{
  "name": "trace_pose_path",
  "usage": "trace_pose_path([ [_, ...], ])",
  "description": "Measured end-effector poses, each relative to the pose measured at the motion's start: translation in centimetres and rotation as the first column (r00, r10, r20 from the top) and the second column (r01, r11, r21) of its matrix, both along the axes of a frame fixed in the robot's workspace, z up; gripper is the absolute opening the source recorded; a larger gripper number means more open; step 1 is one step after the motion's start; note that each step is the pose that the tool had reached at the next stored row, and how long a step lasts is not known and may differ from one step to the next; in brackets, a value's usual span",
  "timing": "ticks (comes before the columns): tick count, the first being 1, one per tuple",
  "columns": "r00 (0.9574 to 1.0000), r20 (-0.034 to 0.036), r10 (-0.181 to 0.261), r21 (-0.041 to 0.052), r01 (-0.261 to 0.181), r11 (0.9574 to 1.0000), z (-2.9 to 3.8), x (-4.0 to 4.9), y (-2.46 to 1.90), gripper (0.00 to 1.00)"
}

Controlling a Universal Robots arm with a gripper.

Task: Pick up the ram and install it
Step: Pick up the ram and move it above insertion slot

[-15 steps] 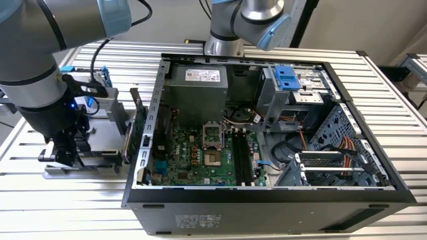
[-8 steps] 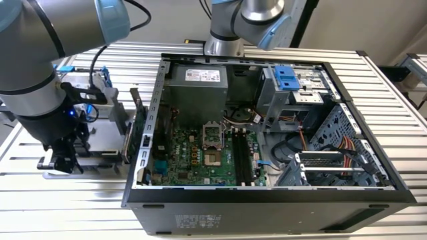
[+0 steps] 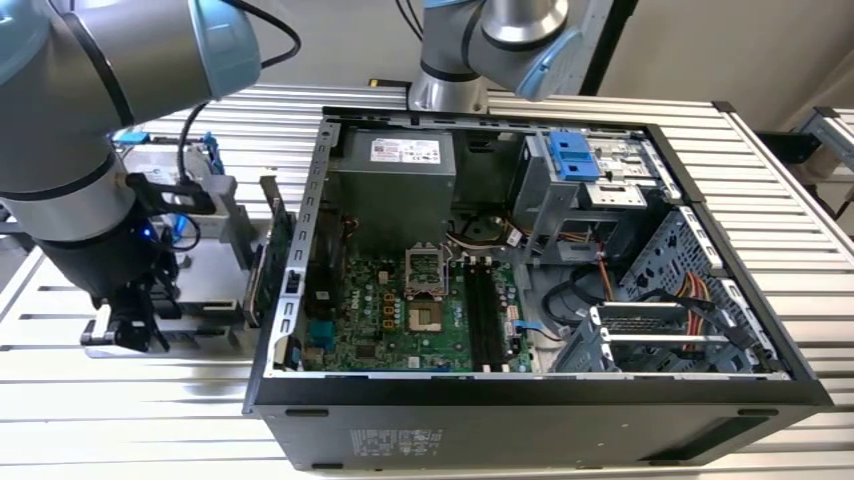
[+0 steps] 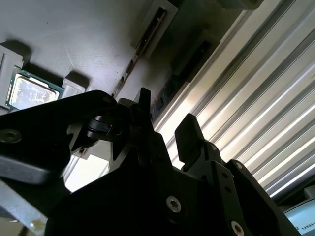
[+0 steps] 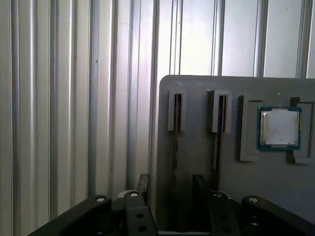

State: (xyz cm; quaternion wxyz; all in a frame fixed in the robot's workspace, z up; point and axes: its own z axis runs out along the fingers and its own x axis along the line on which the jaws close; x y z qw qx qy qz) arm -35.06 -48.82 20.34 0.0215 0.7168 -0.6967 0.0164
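1. The ram (image 5: 174,157), a long, narrow, flat dark circuit-board stick, is being shown edge-on, stood in a slot of a matt grey moulded plastic tray (image 5: 197,83). A second like stick (image 5: 218,147) is being carried in the neighbouring slot.
2. The black metal gripper (image 5: 171,189) is being held over the tray with its jaws parted and empty. In the first wrist view the ram is being seen in line with the gap between them, untouched.
3. In the exterior view the tray and gripper are being seen at about nine o'clock from the open black steel computer case (image 3: 534,410).
4. The ram is being judged light, stiff and thin, yet fragile: damage is being risked by any skewed or twisting grip.
5. A hold across the two flat faces, near mid-length along the upper edge, is being judged best, with the contact edge being left alone.
6. Light is being reflected by the ribbed, glossy aluminium surface (image 5: 74,98). A square, silver-lidded processor (image 5: 279,129) is being cradled in a tray recess.
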Motion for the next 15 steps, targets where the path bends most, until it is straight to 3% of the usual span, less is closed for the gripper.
trace_pose_path([
  [10, 1.0000, 0.0000, 0.000, -0.0005, 0.000, 1.0000, -1.03, -0.01, 0.27, 1.00],
  [15, 1.0000, 0.0000, 0.000, -0.0005, 0.000, 1.0000, -1.05, -0.02, 0.28, 1.00],
])
